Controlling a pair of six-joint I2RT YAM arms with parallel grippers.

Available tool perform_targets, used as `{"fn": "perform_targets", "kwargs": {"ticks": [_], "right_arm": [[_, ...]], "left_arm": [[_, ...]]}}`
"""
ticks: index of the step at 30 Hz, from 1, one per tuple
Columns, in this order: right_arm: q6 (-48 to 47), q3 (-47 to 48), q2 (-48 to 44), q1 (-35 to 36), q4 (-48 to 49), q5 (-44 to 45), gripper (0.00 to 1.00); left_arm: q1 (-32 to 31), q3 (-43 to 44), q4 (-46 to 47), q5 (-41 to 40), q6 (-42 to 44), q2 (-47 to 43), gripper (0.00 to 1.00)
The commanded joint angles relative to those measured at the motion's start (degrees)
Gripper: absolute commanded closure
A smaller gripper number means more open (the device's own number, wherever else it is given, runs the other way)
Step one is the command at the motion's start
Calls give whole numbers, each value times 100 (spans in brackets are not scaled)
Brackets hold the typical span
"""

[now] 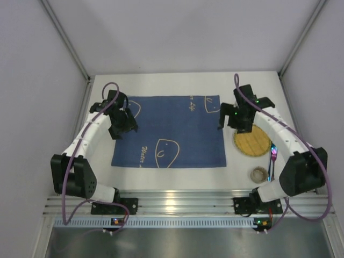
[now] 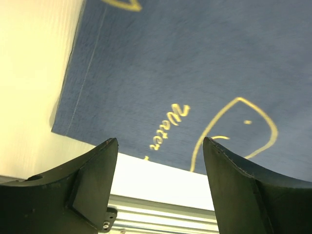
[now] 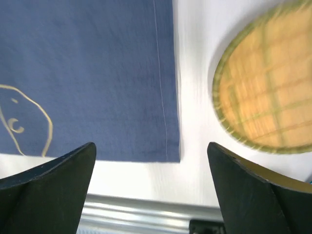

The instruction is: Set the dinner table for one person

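Currently, the dinner table point(image 1: 177, 85) is seen as a plain white top, far larger than anything on it, with an aluminium rail point(image 1: 177, 205) along its near edge. A blue cloth placemat point(image 1: 172, 129) with pale line drawings and the word "Water" is laid flat at the middle of the table.

The left gripper point(image 1: 122, 128) is held over the mat's left edge. It is spread apart and empty. In the left wrist view the mat's near left corner, a strip of bare table and the rail are seen past the fingers point(image 2: 92, 185).

The right gripper point(image 1: 232, 119) is held at the mat's far right edge. It is also spread wide and empty. In the right wrist view the mat's near right corner is framed between its two dark fingers. Neither gripper touches the cloth.

A round woven bamboo tray point(image 1: 252, 142) is set on the table right of the mat, with a strip of white between them. Its far edge is partly covered by the right gripper in the top view.

A multicoloured piece of cutlery point(image 1: 273, 156) is laid just beside the tray's right rim, running near to far. It is too small for its kind to be told. A small round cup point(image 1: 259, 173) is placed on the near side of the tray, close to the rail.
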Motion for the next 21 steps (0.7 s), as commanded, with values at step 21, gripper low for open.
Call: {"fn": "perform_targets", "kwargs": {"ticks": [21], "right_arm": [[1443, -2899, -1486, -3384, 772, -1527, 0]], "left_arm": [[-157, -1015, -151, 577, -191, -1833, 25]]}}
